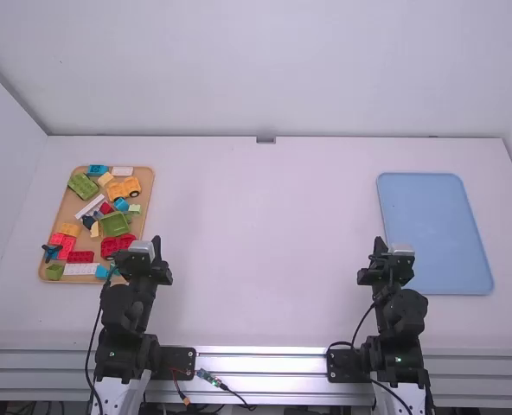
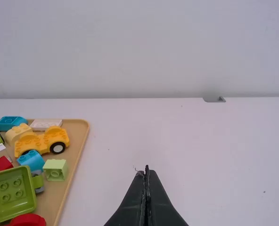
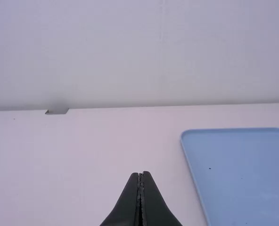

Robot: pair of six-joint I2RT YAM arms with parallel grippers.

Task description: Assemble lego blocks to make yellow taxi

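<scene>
"white table (image 1: 265, 251), tan rectangular tray (image 2: 76, 146) at nine o'clock, yellow wheeled plastic chassis (image 2: 33, 143) on top. step in hand?"

"probably pre-assembly; pressed-together left gripper (image 2: 147, 169), likewise right gripper (image 3: 140, 173). next, probably: spread left, fetch chassis."

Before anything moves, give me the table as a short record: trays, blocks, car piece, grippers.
Tan tray: left side of the table
Toy blocks: several colours, in the tan tray
Yellow car piece: in the tan tray, with wheels
Blue tray: right side
Left gripper: closed
Right gripper: closed
</scene>
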